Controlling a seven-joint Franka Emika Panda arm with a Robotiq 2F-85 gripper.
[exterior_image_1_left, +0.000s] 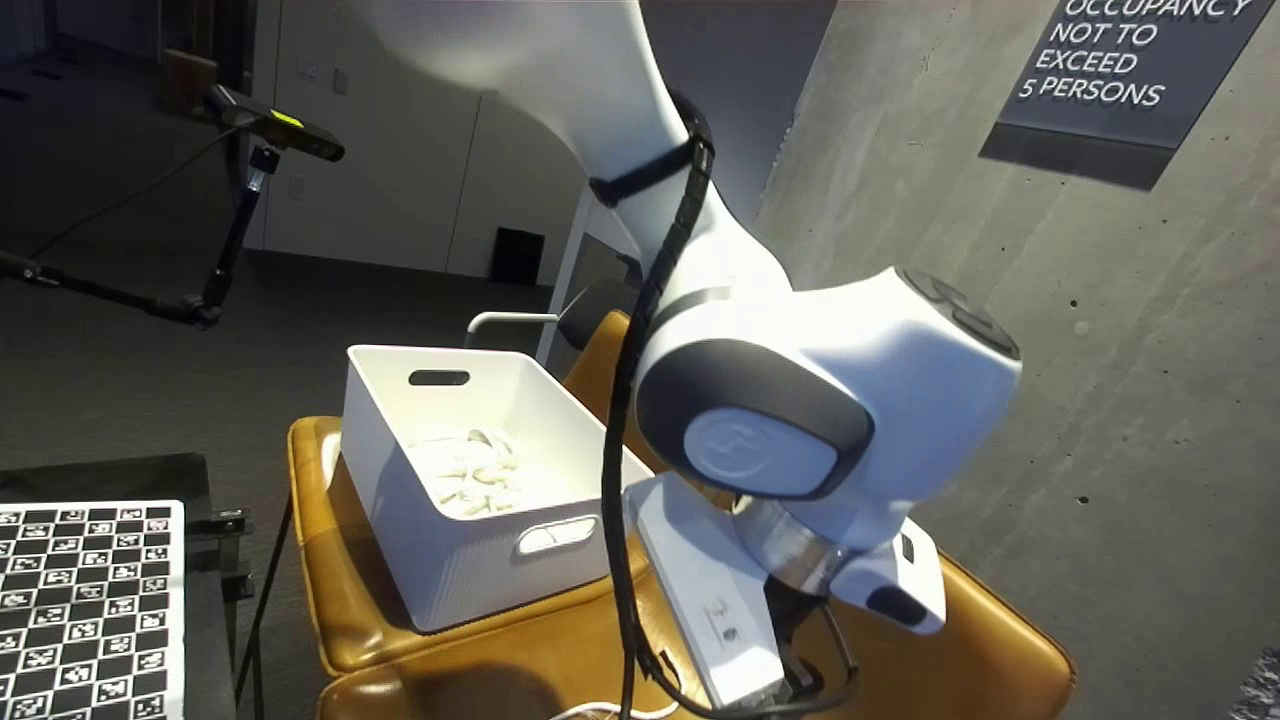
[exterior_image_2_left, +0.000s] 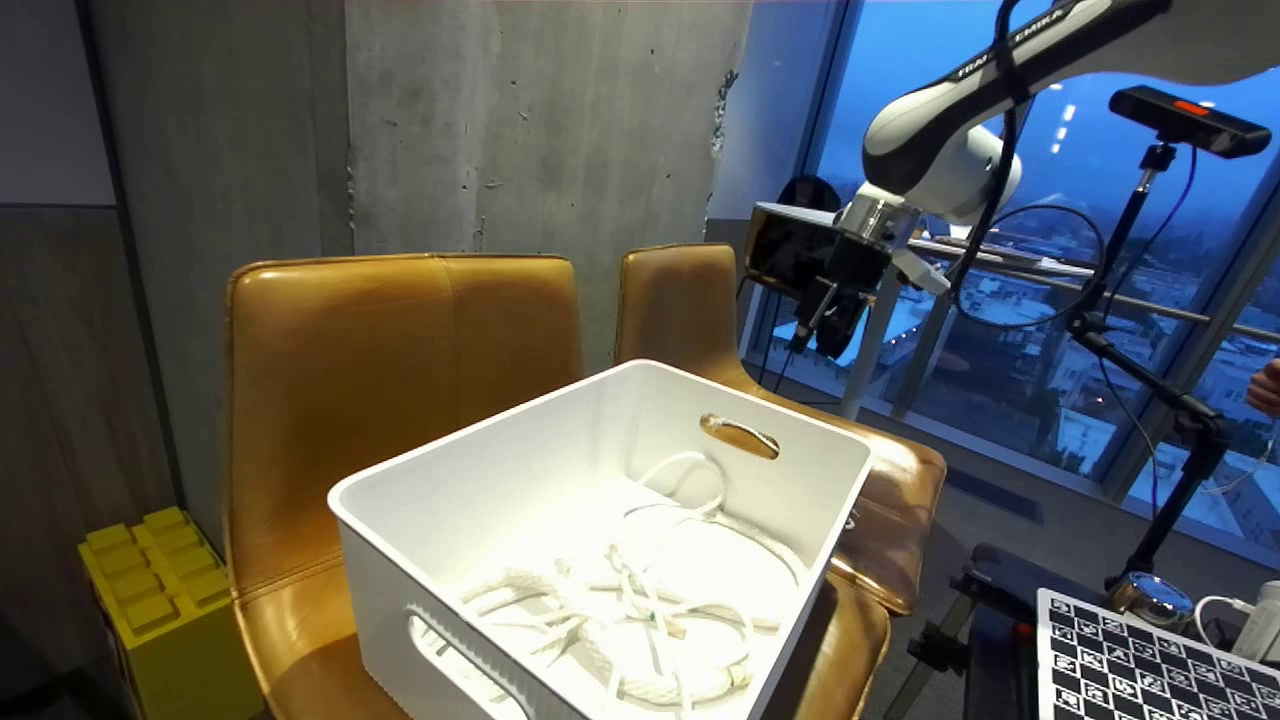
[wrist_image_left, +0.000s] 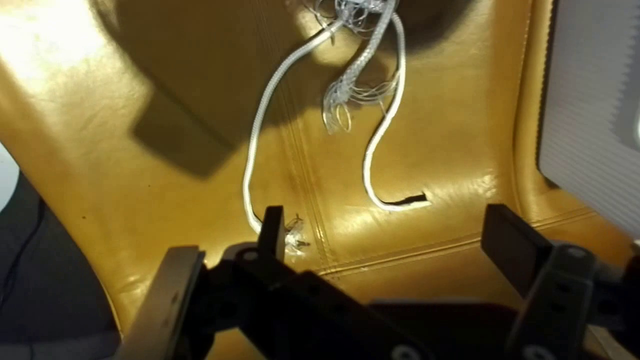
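My gripper (wrist_image_left: 393, 240) is open in the wrist view, with nothing between its black fingers. It also shows in an exterior view (exterior_image_2_left: 826, 325), above a tan leather chair (exterior_image_2_left: 680, 310). A white rope (wrist_image_left: 254, 135) with frayed, stringy ends lies on the chair seat (wrist_image_left: 450, 125). One frayed end shows just behind the left finger. The fingers look apart from the rope. A white bin (wrist_image_left: 590, 110) stands beside it at the right. In both exterior views the bin (exterior_image_1_left: 480, 575) (exterior_image_2_left: 480, 440) holds tangled white rope (exterior_image_1_left: 480, 470) (exterior_image_2_left: 640, 610).
The bin rests on a second tan chair (exterior_image_2_left: 400, 350). A concrete wall (exterior_image_1_left: 1050, 400) stands behind the chairs. A checkered board (exterior_image_1_left: 90, 610) lies on a dark stand. A camera on a black arm (exterior_image_2_left: 1190, 120) and a yellow brick-shaped box (exterior_image_2_left: 160, 600) are nearby.
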